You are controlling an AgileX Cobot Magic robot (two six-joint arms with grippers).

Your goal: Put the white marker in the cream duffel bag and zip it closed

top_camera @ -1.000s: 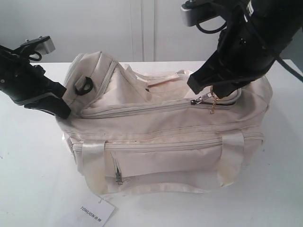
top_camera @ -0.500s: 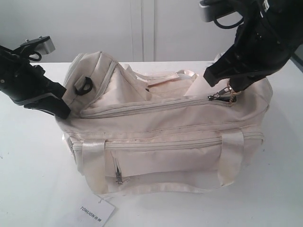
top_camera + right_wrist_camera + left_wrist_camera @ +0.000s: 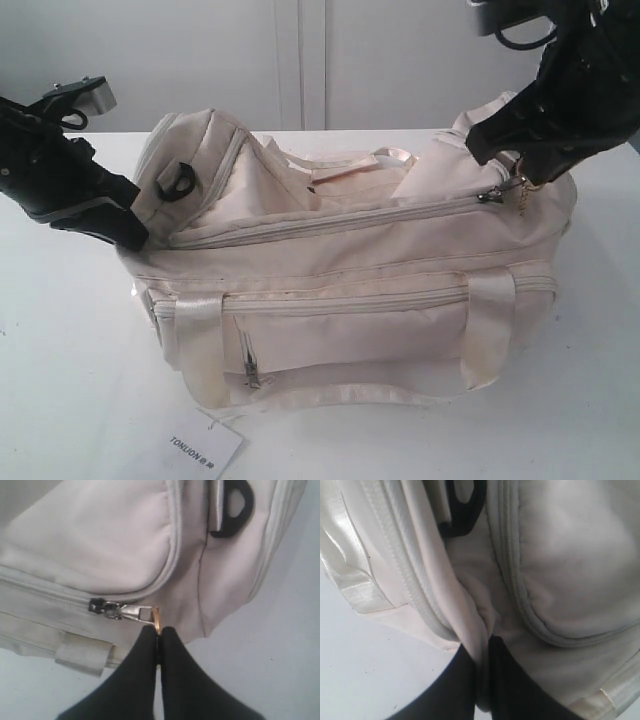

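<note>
The cream duffel bag (image 3: 340, 290) lies on the white table with its long side toward the exterior camera. My left gripper (image 3: 135, 235) is at the bag's left end, shut on a fold of cream fabric (image 3: 479, 625). At the right end of the top zip, my right gripper (image 3: 515, 185) is shut on the gold ring zipper pull (image 3: 156, 616), just beyond the metal slider (image 3: 107, 607). The top zip's teeth look joined from the left end up to the slider (image 3: 490, 197). The white marker is hidden.
A white paper tag printed TONLION (image 3: 205, 450) lies on the table (image 3: 60, 380) in front of the bag. The bag has black rings at its ends (image 3: 180, 182) (image 3: 235, 510), shiny strap handles (image 3: 490, 330) and a front pocket zip pull (image 3: 250, 372). A pale wall stands behind.
My right gripper has moved to the right with the gold ring, drawing the slider along the top zip toward the bag's right end. The left arm has not moved.
</note>
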